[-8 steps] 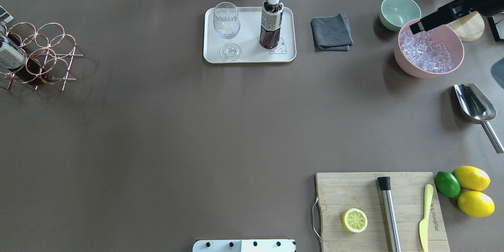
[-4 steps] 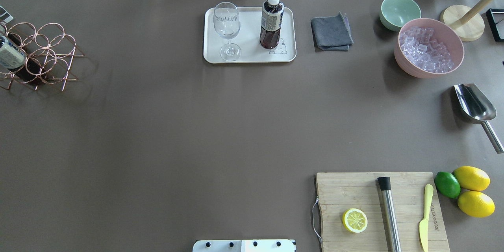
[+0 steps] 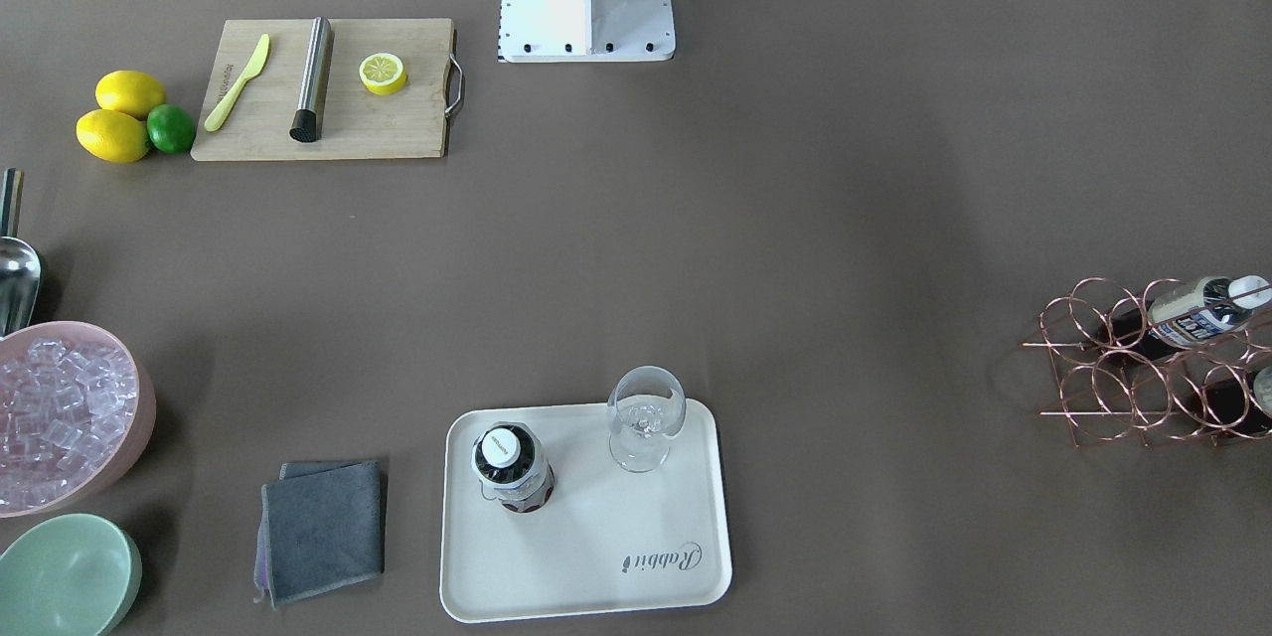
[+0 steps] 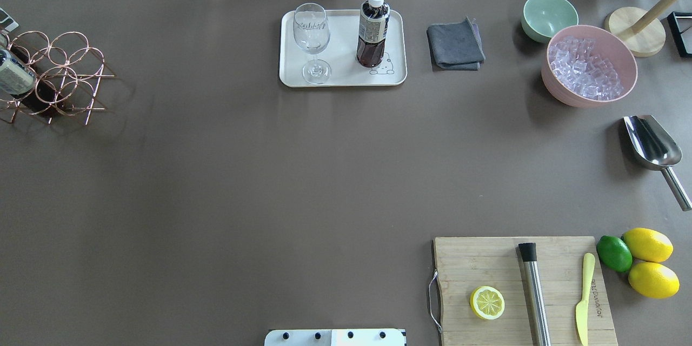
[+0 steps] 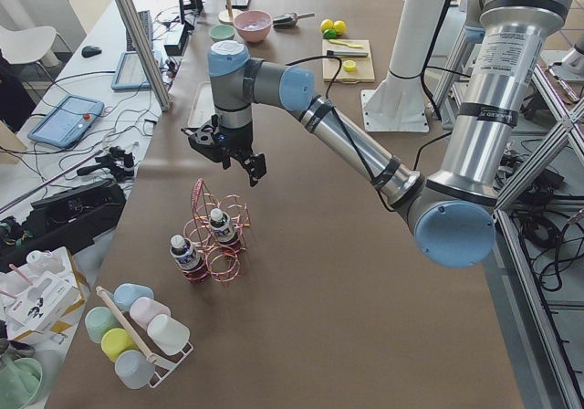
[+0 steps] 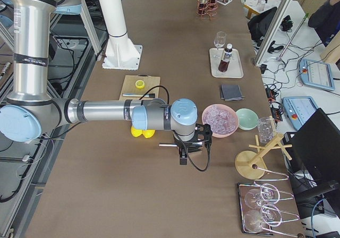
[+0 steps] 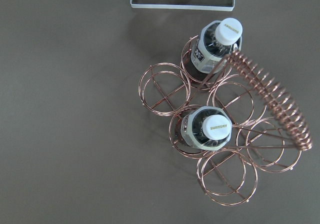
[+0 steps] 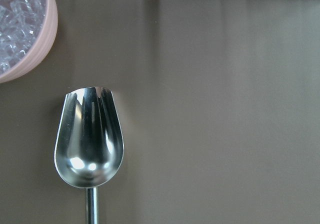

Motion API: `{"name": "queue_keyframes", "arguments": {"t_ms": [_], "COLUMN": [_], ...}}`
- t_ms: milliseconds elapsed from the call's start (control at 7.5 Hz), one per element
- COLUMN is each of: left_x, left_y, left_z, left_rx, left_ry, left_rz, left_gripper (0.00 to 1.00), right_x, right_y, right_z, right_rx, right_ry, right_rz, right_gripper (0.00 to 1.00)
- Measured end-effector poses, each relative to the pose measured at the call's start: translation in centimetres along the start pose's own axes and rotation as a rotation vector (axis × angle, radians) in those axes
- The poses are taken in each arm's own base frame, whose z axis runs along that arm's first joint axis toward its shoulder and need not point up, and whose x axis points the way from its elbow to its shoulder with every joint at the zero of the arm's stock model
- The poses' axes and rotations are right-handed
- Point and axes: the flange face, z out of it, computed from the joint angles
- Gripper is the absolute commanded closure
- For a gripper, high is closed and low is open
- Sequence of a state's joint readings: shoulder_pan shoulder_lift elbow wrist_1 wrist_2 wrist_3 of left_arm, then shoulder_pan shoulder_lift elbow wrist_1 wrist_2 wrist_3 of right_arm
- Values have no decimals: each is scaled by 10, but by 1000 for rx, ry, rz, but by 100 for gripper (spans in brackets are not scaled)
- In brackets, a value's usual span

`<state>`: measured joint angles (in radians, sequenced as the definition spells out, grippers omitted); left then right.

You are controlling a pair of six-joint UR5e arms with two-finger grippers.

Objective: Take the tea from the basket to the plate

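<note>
One tea bottle (image 4: 372, 30) stands upright on the cream plate (image 4: 346, 74), also in the front view (image 3: 512, 465). Two more tea bottles (image 7: 216, 44) (image 7: 209, 129) stand in the copper wire basket (image 4: 54, 75) at the table's far left end. My left gripper (image 5: 228, 153) shows only in the exterior left view. It hangs above the basket (image 5: 219, 235), and it is open. My right gripper (image 6: 183, 154) shows only in the exterior right view, above the table beside the pink bowl; I cannot tell its state.
A stemmed glass (image 4: 312, 38) stands on the plate beside the tea. A grey cloth (image 4: 455, 44), mint bowl (image 4: 549, 16), pink ice bowl (image 4: 589, 65) and metal scoop (image 8: 89, 144) lie at the right. A cutting board (image 4: 519, 286) with tools sits near the robot.
My right arm's dark shape over the pink bowl has left the overhead view. Nothing on the table has moved.
</note>
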<state>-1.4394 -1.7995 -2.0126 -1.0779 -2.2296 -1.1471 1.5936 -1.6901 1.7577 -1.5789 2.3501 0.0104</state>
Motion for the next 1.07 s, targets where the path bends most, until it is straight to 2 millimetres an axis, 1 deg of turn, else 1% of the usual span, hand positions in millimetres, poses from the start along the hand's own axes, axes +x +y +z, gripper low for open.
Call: {"name": "queue_keyframes", "arguments": {"t_ms": [133, 267, 533, 667, 933, 1067], "left_x": [-10, -23, -57, -76, -117, -128], "left_y": [-2, -5, -16, -25, -48, -56], "left_z": [10, 22, 53, 73, 116, 128], "left_rx": [-18, -34, -66, -67, -63, -66], "left_ry": [-13, -33, -67, -69, -54, -54], "left_rz": [86, 164, 292, 328, 438, 502], "left_gripper": [2, 2, 2, 2, 2, 2], "right_x": [11, 15, 17, 17, 17, 17], "right_y": [4, 6, 6, 4, 2, 1], "right_z": [3, 5, 5, 4, 2, 2], "right_rx": [-7, -9, -10, -7, -2, -3], "right_ry": [4, 11, 21, 33, 45, 46], "right_rz": [7, 9, 8, 5, 1, 0], "right_gripper": [0, 0, 0, 0, 0, 0]}}
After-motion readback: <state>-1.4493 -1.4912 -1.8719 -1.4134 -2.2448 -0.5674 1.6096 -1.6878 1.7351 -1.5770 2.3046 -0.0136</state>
